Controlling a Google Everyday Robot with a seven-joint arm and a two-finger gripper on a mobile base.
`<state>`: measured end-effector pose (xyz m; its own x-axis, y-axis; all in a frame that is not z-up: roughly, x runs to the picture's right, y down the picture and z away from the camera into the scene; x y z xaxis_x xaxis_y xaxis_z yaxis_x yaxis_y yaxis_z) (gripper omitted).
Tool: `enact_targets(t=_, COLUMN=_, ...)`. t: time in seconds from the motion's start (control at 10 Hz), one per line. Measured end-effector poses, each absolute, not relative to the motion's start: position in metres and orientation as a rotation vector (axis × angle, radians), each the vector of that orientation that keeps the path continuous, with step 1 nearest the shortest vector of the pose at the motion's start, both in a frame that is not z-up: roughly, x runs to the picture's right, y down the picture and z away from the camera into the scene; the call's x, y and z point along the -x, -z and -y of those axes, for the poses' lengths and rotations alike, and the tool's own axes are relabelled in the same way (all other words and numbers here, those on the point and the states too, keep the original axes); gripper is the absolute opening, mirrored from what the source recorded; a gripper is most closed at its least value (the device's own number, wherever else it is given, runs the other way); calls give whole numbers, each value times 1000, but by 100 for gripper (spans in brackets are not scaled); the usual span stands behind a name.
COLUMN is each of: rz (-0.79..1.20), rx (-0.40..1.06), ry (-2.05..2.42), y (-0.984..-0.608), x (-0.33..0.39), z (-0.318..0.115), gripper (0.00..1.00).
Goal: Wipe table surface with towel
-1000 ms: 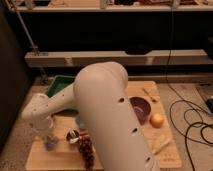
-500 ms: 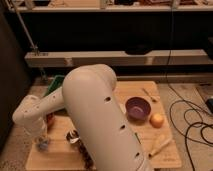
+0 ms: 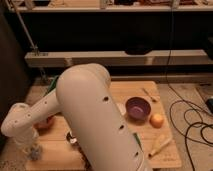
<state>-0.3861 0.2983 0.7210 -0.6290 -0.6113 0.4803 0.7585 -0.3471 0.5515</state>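
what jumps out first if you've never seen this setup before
The big white arm fills the middle foreground, bending left and down so its gripper sits at the front left corner of the wooden table. To its right, a purple bowl and an orange sit side by side on the table, with black cables looping on the floor beyond.

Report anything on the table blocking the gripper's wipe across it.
The gripper sits at the front left corner of the table. In its way: a reddish object just beside it, then a purple bowl, an orange fruit and a pale object on the right. The arm hides the middle.
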Motion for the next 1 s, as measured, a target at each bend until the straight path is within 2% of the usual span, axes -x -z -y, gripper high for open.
enact_targets(t=0.4, rz=1029, rx=252, ry=2049, y=-705, x=374, z=-334, gripper=0)
enact_targets(t=1.0, rz=973, rx=270, ry=1913, y=-706, x=294, z=-341, gripper=0)
